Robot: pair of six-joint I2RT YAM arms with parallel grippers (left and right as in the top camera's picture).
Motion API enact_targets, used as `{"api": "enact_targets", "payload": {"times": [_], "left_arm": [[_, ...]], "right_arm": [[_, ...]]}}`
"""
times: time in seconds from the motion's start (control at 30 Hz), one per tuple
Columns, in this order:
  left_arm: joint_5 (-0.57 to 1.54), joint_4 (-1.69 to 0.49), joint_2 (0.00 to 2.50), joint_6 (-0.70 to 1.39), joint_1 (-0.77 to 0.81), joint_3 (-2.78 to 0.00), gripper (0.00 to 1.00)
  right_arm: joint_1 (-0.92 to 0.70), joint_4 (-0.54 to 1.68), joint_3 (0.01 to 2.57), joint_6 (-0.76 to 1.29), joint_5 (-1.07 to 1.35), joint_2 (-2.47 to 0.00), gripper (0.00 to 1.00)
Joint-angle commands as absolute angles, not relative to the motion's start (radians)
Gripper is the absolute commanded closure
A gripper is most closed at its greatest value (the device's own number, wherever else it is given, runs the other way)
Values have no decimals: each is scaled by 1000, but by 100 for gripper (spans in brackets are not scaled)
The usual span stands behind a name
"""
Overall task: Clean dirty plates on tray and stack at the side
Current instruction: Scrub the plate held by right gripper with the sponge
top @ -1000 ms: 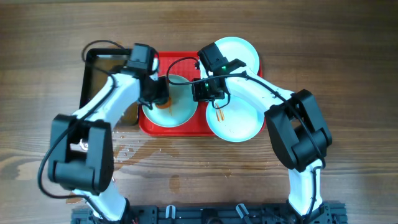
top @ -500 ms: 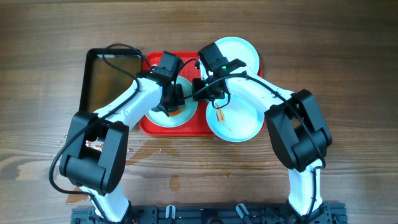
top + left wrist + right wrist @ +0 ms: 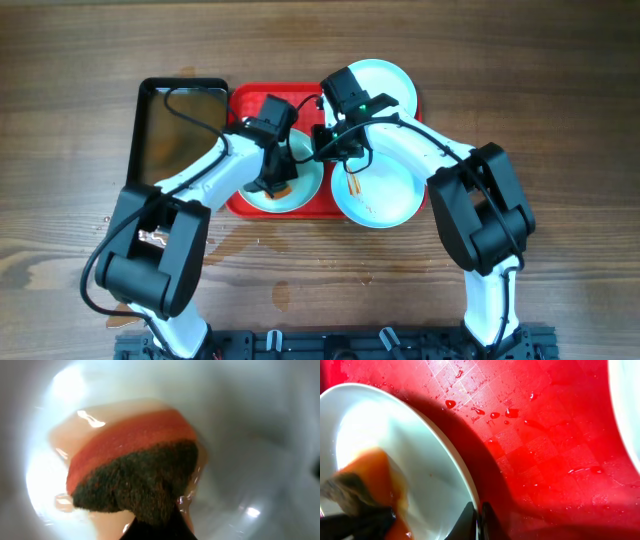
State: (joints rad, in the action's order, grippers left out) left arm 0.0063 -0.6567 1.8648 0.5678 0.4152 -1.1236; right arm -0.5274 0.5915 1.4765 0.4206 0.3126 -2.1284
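Note:
The red tray [image 3: 236, 202] holds a pale plate [image 3: 300, 192] at its left. My left gripper [image 3: 277, 183] is shut on an orange sponge with a dark scouring side [image 3: 132, 467], pressed on this wet plate [image 3: 250, 425]. My right gripper [image 3: 326, 150] is shut on that plate's right rim [image 3: 479, 521]; the plate [image 3: 420, 455] is tilted up over the tray [image 3: 545, 435]. A second plate [image 3: 385, 82] lies at the tray's far right. A third plate [image 3: 385, 200], with orange sauce smears, lies at the near right, overhanging the tray.
A black pan of brownish water [image 3: 178, 125] stands just left of the tray. Water drops lie on the wooden table [image 3: 215, 238] in front of the tray. Drops also dot the tray floor in the right wrist view.
My left gripper has moved across the left plate with the sponge, mainly toward the near side and slightly right. My right gripper has stayed on the rim.

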Motion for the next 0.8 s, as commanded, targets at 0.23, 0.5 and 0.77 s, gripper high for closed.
{"api": "enact_targets", "payload": {"times": [0.23,0.5,0.77], "left_arm": [[152,-581,1895,581,333,-1086,96],[235,-585,1895,446,292,-1083,96],[361,-579,1895,223,271,-1084,96]], "right_arm": [[-537,506,1483,452,436,-2195,96],[-510,484,1483,475,633,-2296,96],[-500,484,1483,474,657,-2297,96]]}}
